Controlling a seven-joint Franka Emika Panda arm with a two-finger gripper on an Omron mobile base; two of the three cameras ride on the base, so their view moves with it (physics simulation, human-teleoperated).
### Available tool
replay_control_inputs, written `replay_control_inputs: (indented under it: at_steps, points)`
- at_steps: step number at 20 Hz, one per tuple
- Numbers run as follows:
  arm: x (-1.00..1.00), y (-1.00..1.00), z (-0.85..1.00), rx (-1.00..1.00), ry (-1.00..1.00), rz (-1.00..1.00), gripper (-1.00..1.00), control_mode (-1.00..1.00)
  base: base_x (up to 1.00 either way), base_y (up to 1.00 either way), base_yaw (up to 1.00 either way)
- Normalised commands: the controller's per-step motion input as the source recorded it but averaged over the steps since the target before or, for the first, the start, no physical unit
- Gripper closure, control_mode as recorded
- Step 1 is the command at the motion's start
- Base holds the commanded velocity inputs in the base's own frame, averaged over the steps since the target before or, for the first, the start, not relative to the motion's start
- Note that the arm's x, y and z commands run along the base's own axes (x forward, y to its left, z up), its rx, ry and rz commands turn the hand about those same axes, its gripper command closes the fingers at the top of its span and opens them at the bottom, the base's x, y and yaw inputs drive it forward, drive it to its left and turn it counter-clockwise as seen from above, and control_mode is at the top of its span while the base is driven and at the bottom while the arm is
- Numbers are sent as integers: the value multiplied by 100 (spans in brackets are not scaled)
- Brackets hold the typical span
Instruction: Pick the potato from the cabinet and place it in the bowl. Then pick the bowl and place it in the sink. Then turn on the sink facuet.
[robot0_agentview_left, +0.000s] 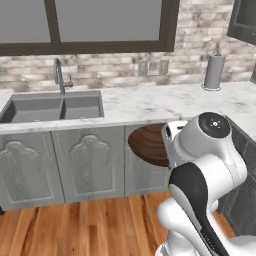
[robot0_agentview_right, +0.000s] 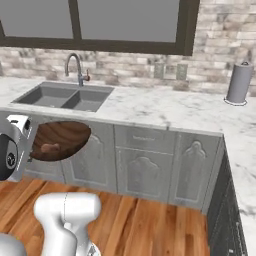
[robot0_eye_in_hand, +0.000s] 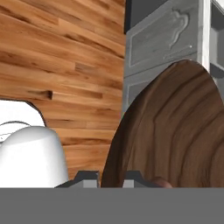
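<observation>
My gripper (robot0_eye_in_hand: 110, 179) is shut on the rim of the dark-brown wooden bowl (robot0_agentview_left: 148, 143), which hangs tilted on its side in front of the lower cupboard doors, below the counter edge. In the right base view the bowl (robot0_agentview_right: 64, 136) opens toward the camera, and the small tan potato (robot0_agentview_right: 48, 147) lies inside it near the lower rim. The bowl (robot0_eye_in_hand: 175, 131) takes up the right of the hand view. The grey two-basin sink (robot0_agentview_left: 50, 107) (robot0_agentview_right: 65, 97) is set in the counter up and to the left, with the curved faucet (robot0_agentview_left: 59, 75) (robot0_agentview_right: 75, 66) behind it. The cabinet is in view.
A grey paper-towel roll (robot0_agentview_left: 214, 71) (robot0_agentview_right: 237, 82) stands on the marble counter (robot0_agentview_left: 150, 102) at the right. Grey lower cupboard doors (robot0_agentview_right: 150, 167) run under the counter. Wooden floor (robot0_agentview_left: 90, 225) lies below. The counter turns a corner along the right side.
</observation>
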Motion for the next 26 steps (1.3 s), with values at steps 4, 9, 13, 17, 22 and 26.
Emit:
replay_control_inputs:
  at_steps: [4,9,13,17,22,26]
  points:
    - [0,0,0,0,0,0,100,100,100,32,-2]
    - [0,0,0,0,0,0,100,100,91,44,-4]
    - [0,0,0,0,0,0,100,100,84,37,-3]
    - [0,0,0,0,0,0,100,100,48,45,-5]
    - [0,0,0,0,0,0,100,100,2,54,-7]
    - [0,0,0,0,0,0,100,100,26,46,-11]
